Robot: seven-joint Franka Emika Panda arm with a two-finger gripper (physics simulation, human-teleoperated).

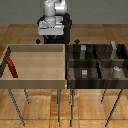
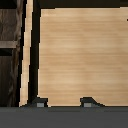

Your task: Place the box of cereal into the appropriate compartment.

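A wooden plank floor [image 1: 100, 35] in warm brown spreads under everything, lit evenly. Toward twelve o'clock it ends at a grey, featureless backdrop [image 1: 100, 10]. Thin grey metal legs [image 1: 59, 105] stand on the planks toward six o'clock

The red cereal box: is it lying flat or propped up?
Propped up: the cereal box leans tilted against the wall at the exterior view's left of the light wooden tray.

Tool [image 2: 62, 104] cropped at wrist view edge; jaws open.
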